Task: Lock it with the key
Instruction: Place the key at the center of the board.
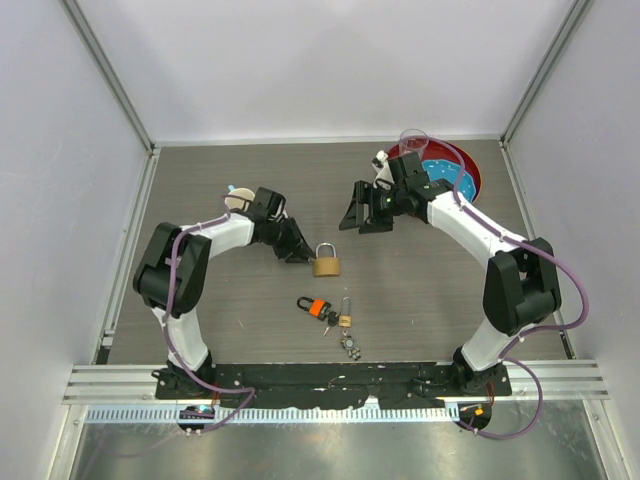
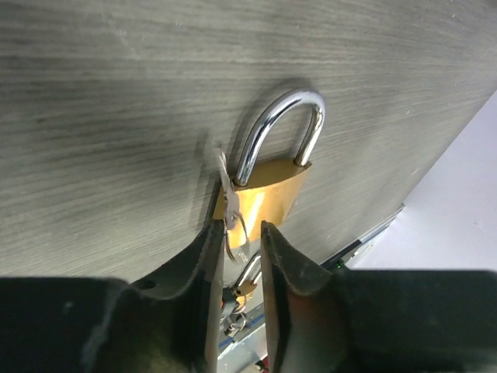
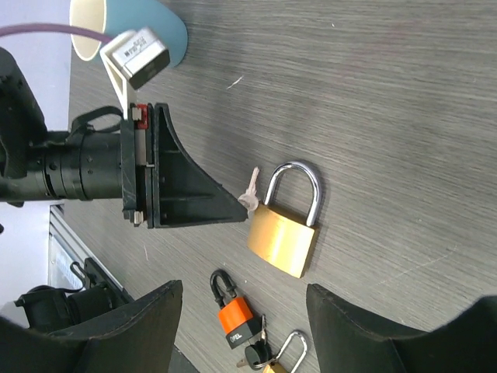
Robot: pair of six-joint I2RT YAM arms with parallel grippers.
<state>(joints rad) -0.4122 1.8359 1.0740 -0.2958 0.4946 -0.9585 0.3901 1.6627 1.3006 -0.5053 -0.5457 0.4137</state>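
The big brass padlock (image 1: 326, 264) lies flat mid-table, its shackle pointing away from the arms; it also shows in the left wrist view (image 2: 268, 198) and the right wrist view (image 3: 283, 237). A silver key (image 3: 250, 194) on a ring rests against its left side (image 2: 227, 194). My left gripper (image 1: 303, 256) is low at that key, jaws narrowly apart with the key ring between the tips (image 2: 239, 225). The orange-and-black key bunch (image 1: 315, 308) lies nearer the arms; its orange part (image 3: 235, 317) shows a black shackle. My right gripper (image 1: 358, 218) is open and empty (image 3: 243, 287), raised to the padlock's right.
A tiny brass padlock (image 1: 344, 320) with a silver keychain (image 1: 350, 345) lies beside the orange bunch. A red plate (image 1: 478, 180) with blue pieces and a clear cup (image 1: 413, 138) stand at the back right. A blue cup (image 3: 140, 19) lies behind the left arm.
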